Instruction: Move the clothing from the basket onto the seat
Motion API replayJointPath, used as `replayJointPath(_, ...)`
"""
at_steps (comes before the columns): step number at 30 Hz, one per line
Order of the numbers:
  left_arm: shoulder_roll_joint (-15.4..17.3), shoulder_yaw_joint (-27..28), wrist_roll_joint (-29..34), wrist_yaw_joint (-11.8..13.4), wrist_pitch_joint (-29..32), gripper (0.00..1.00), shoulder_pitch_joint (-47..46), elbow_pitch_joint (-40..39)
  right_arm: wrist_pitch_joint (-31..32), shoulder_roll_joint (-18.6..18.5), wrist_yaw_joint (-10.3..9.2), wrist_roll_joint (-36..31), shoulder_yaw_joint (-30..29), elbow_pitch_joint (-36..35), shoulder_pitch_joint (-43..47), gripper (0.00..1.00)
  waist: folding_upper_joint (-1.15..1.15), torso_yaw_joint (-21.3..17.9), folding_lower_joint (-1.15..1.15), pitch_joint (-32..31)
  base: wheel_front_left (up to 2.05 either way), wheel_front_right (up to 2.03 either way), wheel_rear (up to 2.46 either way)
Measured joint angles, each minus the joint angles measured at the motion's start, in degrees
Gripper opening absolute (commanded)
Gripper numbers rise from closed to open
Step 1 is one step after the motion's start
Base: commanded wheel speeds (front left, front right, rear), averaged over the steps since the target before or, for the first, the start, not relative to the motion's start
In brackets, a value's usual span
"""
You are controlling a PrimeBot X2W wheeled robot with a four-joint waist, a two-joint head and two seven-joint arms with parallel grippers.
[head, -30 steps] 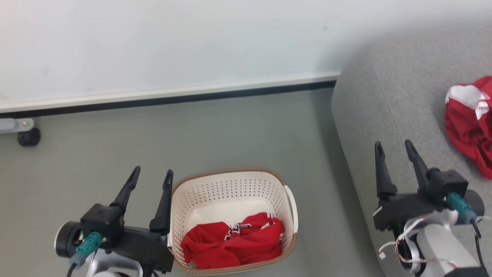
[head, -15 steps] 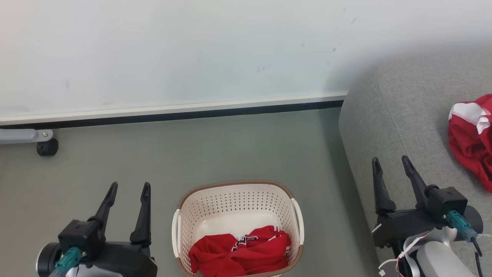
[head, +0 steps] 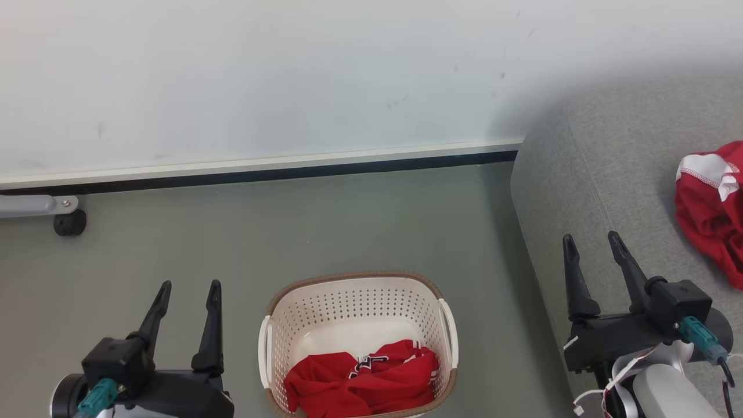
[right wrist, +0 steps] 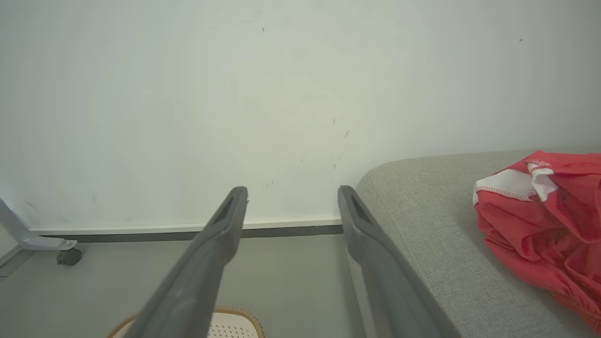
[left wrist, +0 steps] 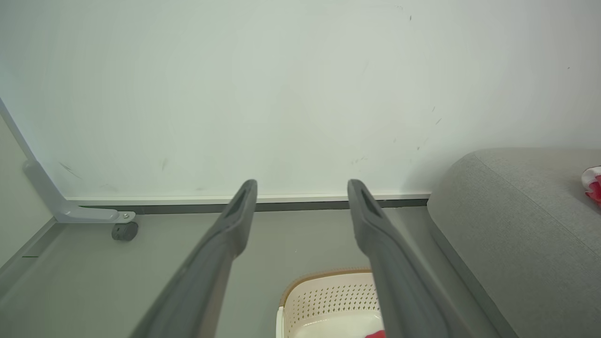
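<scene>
- Head view: cream perforated plastic basket [head: 354, 277] sitting at bottom centre, holding crumpled bright red fabric garment [head: 360, 383]; second red white-trimmed garment [head: 708, 215] lying at right edge on grey woven upholstered seat [head: 603, 174].
- Left wrist view: left gripper [left wrist: 302, 184] standing wide, empty.
- Right wrist view: right gripper [right wrist: 292, 189] standing wide, empty.
</scene>
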Motion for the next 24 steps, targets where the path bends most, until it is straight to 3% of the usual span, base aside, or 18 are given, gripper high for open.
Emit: replayJointPath(24,-0.03,-0.27,1.44,0.08,0.64,1.00,-0.21,-0.22,2.64,0.34,-0.01,-1.12,-1.97,-5.21,0.98,1.00,0.00,-0.35,0.00,2.10,0.00,0.00,0.00)
